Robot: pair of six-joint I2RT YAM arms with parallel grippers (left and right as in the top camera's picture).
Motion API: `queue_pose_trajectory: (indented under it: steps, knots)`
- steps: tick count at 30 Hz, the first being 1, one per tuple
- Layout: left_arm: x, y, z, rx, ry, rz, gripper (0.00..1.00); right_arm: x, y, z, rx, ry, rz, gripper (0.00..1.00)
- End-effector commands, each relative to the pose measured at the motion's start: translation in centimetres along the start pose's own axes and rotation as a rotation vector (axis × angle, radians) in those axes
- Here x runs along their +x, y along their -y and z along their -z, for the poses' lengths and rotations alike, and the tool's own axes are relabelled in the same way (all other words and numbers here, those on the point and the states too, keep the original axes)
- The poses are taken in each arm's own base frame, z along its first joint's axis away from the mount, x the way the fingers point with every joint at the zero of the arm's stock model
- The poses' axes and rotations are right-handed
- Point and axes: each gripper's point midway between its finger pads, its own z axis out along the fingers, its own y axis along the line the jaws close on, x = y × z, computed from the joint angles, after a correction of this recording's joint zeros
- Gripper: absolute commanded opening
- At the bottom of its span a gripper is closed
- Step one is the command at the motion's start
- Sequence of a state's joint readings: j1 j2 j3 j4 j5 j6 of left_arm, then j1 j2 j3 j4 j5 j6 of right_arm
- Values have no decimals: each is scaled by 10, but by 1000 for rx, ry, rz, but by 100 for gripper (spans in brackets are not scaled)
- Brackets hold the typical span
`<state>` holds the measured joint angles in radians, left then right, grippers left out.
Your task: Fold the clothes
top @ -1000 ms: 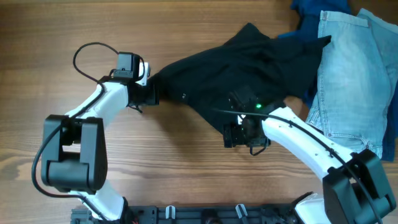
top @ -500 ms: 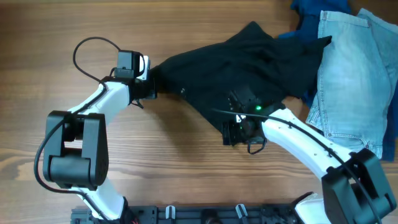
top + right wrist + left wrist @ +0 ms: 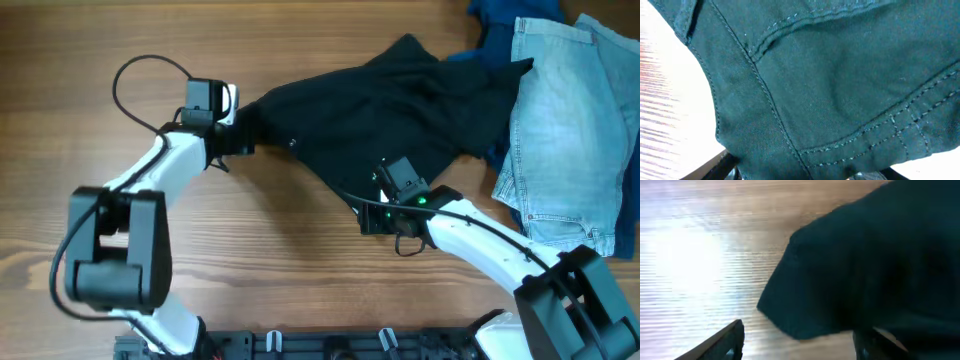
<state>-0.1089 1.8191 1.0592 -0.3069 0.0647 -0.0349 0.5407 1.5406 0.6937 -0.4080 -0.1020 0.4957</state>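
Your left end effector (image 3: 242, 141) sat spread at the black denim garment's (image 3: 380, 105) corner. You couldn't tell the right end effector's (image 3: 371, 217) grip at its hem.

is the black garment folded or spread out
Spread, not folded: the black garment lies stretched and rumpled across the table, from the left gripper to the right gripper.

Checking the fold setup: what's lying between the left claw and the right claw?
Only the black garment. Its lower edge runs from the left claw to the right claw, as the overhead view shows.
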Motion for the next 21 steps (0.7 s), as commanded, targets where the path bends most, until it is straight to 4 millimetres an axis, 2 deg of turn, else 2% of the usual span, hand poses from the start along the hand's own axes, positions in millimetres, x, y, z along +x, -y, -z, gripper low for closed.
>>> queue_pose_trajectory:
  steps: [1,4,5,9,14,21]
  knots:
    - [-27,-4,39,-29,102,-4,71,23,15,-15,43,-67,-9,49]
    - [-36,-11,55,-77,147,-3,77,23,17,-15,54,-65,-17,12]
    - [-38,-13,57,-94,154,-2,78,24,20,-15,72,-63,-40,4]
    - [-39,-18,52,-119,158,1,84,28,25,-14,97,-75,-61,4]
    - [-37,-19,33,-90,143,8,85,32,28,-13,114,-90,-63,4]
    - [-26,-24,-5,105,93,83,82,34,30,-13,120,-101,-64,4]
